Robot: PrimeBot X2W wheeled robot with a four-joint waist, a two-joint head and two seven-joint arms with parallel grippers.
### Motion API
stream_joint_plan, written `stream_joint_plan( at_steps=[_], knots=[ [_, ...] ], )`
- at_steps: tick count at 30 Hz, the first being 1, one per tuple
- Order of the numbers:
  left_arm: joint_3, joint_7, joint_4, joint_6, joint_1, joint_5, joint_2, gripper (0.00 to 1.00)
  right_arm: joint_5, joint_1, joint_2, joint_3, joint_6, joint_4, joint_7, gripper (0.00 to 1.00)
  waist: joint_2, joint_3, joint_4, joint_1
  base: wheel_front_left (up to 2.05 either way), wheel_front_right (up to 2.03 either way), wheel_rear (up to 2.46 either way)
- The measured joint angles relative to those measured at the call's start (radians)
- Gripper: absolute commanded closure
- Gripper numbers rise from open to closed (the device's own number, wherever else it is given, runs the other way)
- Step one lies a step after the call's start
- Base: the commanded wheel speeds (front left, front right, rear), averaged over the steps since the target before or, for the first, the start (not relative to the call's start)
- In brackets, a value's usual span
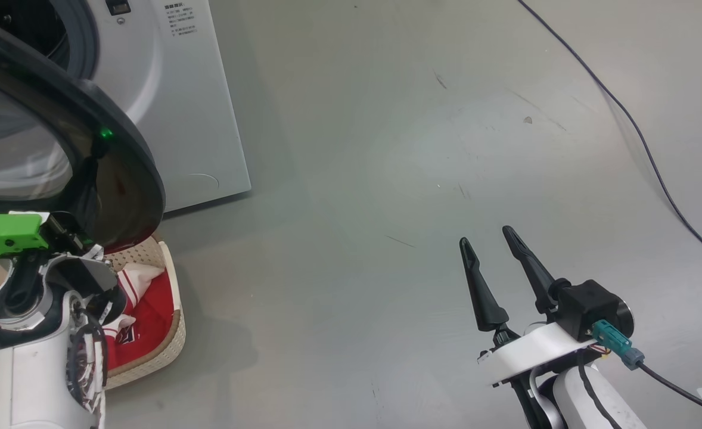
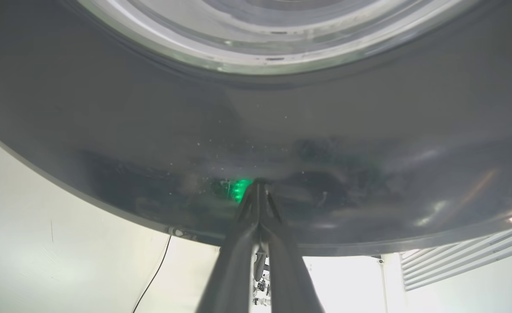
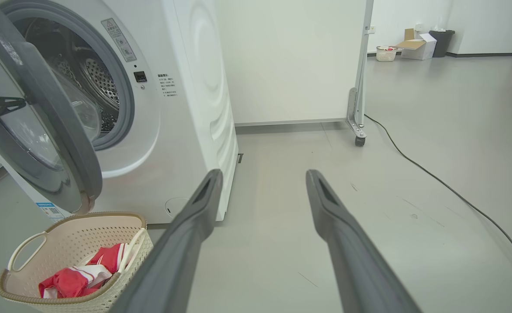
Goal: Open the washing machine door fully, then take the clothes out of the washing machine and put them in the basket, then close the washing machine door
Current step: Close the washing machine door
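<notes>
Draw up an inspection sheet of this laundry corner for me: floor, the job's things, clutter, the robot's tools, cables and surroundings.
Surface: grey floor, faint scuff marks.
Job's things: washing machine with its door standing open; red-and-white clothes lying in the cream basket, which sits under the door's lower edge.
Clutter: far basket, cardboard box and dark bin by the far wall.
Grippers: left tool shut, tips at the door's black rim; right tool open, holding nothing, over the floor.
Cables: black cable trailing across the floor.
Surroundings: white walls; wheeled partition panel beside the machine.
</notes>
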Motion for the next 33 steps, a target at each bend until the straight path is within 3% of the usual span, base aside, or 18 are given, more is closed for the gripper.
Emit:
stream_joint_plan(
  at_steps=[10,18,22,28,33],
  knots=[
    [-0.096,0.002,0.030,-0.050,0.005,0.034,-0.001,1.00,0.000,0.003,0.002,-0.037,-0.010,-0.018,0.000,0.00,0.0000,-0.002,0.031,0.0000,0.00,0.00,0.00],
    [-0.265,0.049,0.031,-0.122,0.079,0.208,0.009,1.00,-0.001,0.005,-0.005,-0.068,-0.010,-0.028,0.000,0.00,0.0000,-0.021,0.095,0.0000,0.00,0.00,0.00],
    [-0.336,0.053,0.021,-0.165,0.113,0.303,0.046,1.00,-0.002,0.011,-0.013,-0.072,-0.008,-0.028,0.000,0.00,0.0000,-0.033,0.140,0.0000,0.00,0.00,0.00],
    [-0.361,-0.039,-0.008,-0.224,0.146,0.442,0.090,1.00,-0.005,0.013,-0.024,-0.085,-0.008,-0.029,0.000,0.00,0.0000,-0.054,0.215,0.0000,0.00,0.00,0.00],
    [-0.381,-0.174,-0.041,-0.236,0.173,0.593,0.118,1.00,-0.005,0.031,-0.030,-0.097,-0.008,-0.031,0.000,0.00,0.0000,-0.073,0.281,0.0000,0.00,0.00,0.00]
  ],
)
